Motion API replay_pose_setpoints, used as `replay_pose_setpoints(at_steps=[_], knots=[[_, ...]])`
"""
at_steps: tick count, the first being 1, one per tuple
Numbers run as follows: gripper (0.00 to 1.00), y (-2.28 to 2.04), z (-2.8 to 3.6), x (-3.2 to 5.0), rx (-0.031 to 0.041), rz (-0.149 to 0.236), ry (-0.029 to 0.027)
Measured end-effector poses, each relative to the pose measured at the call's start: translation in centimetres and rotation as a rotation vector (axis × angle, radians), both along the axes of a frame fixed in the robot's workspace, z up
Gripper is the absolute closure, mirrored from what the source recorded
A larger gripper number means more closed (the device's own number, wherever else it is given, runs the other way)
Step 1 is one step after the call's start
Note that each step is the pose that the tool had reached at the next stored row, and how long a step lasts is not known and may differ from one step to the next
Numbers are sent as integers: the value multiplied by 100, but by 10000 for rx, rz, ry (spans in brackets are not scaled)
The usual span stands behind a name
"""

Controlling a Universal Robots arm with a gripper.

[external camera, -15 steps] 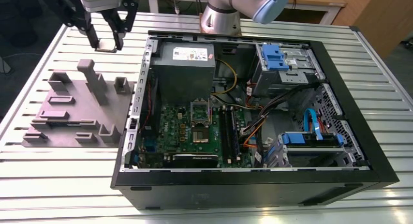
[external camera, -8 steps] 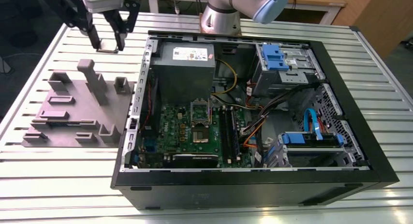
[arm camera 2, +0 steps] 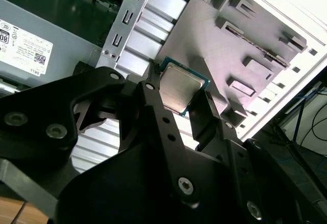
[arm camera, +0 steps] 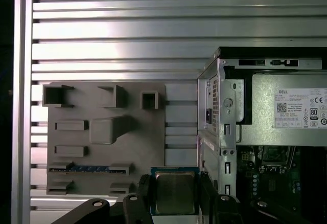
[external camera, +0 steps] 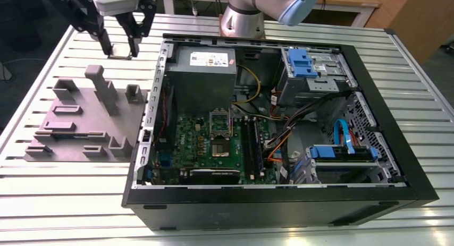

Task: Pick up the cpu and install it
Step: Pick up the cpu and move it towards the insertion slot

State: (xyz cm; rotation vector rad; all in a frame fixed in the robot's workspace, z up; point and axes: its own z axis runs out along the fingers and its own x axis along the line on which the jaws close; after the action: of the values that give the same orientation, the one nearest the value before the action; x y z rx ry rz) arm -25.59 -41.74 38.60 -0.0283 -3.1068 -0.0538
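Black two-fingered claw (external camera: 120, 50) on the single robot arm grips a small, flat, square cpu (arm camera 2: 180, 87) with a silver-grey metal lid and a green rim, one finger pressed to each of two opposite edges, as both wrist views show. Seen from the exterior view, the claw hangs over the ribbed aluminium table (external camera: 64, 203) at the far corner of a grey moulded parts tray (external camera: 78, 124), just outside the wall of the open black computer case (external camera: 415, 195); the chip appears to sit clear of both tray and table, though how far cannot be told. Being square, the chip has no long axis to align, and it lies roughly level, lid toward the first wrist camera. What matters now is direction: the silver-framed processor socket (external camera: 220, 123) on the green motherboard (external camera: 202, 145) lies toward the exterior view's right of the claw and nearer that camera, inside the case, on the far side of its side wall and just past the grey metal power-supply box (external camera: 202, 78) with the white label. Chip and socket are well apart.
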Motion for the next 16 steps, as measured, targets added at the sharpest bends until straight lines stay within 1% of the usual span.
replay_pose_setpoints(at_steps=[3, 11, 16], knots=[[53, 0, -1, 26, 1, 0, -1], [53, 0, 0, 39, 1, 0, -1], [53, 0, -1, 64, 1, 0, -1]])
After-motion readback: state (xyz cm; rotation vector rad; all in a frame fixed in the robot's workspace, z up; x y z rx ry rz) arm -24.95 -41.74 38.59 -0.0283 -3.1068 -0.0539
